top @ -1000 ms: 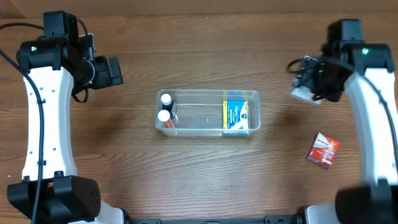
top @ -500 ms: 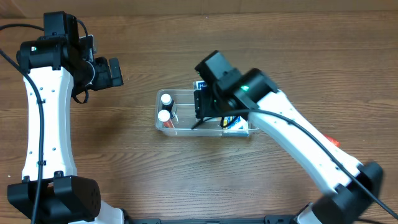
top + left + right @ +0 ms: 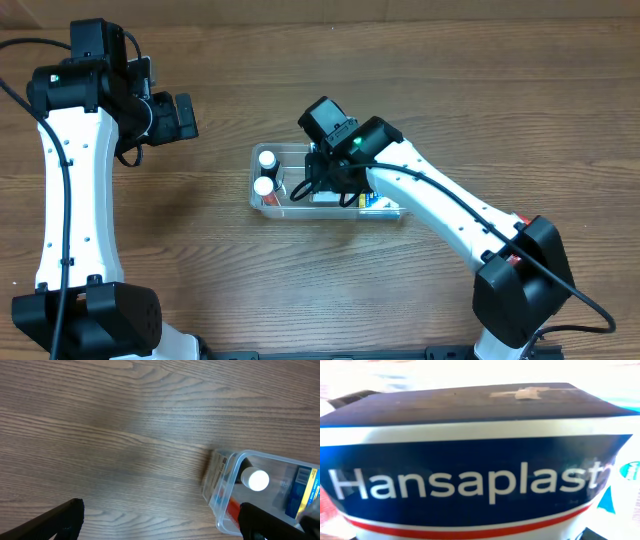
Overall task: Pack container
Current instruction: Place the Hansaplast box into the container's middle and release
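The clear plastic container point(image 3: 405, 152) lies at the table's middle; it also shows in the left wrist view point(image 3: 220, 505). Inside it, two white-capped bottles point(image 3: 266, 158) stand at the left end and a blue box point(image 3: 378, 201) lies at the right. My right gripper point(image 3: 328, 185) reaches down into the container's middle, shut on a white and navy Hansaplast box point(image 3: 470, 475) that fills the right wrist view; its fingers are hidden there. My left gripper point(image 3: 183, 115) hangs open and empty left of the container, fingers point(image 3: 60, 520) wide apart.
My right arm point(image 3: 450, 215) stretches diagonally over the container's right half and the table to the right. Bare wooden table point(image 3: 200, 270) surrounds the container. A bottle cap point(image 3: 258, 480) shows through the container's open top in the left wrist view.
My right arm swung from the far right over to the container and has lowered the Hansaplast box into its middle. The left arm has not moved.
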Available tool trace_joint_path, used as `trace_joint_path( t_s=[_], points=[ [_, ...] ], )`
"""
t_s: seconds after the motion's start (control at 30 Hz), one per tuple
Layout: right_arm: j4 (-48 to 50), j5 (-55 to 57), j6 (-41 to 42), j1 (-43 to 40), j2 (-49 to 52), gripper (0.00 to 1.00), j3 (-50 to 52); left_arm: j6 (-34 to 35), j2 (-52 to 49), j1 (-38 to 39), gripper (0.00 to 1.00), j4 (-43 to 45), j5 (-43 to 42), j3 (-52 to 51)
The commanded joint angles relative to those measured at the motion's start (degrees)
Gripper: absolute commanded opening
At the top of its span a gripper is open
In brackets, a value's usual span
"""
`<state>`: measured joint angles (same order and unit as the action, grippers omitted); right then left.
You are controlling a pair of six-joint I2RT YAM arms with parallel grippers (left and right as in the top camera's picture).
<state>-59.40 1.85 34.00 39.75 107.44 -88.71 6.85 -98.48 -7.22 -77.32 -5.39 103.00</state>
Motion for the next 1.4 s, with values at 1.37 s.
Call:
trace_joint_path(
  t_s=[1.37],
  points=[
    [-18.3,10.3,5.6,-28.8,-24.7,1.00,-7.3,-0.7,-0.2,0.1,1.00,-0.5,0.0,0.2]
  ],
)
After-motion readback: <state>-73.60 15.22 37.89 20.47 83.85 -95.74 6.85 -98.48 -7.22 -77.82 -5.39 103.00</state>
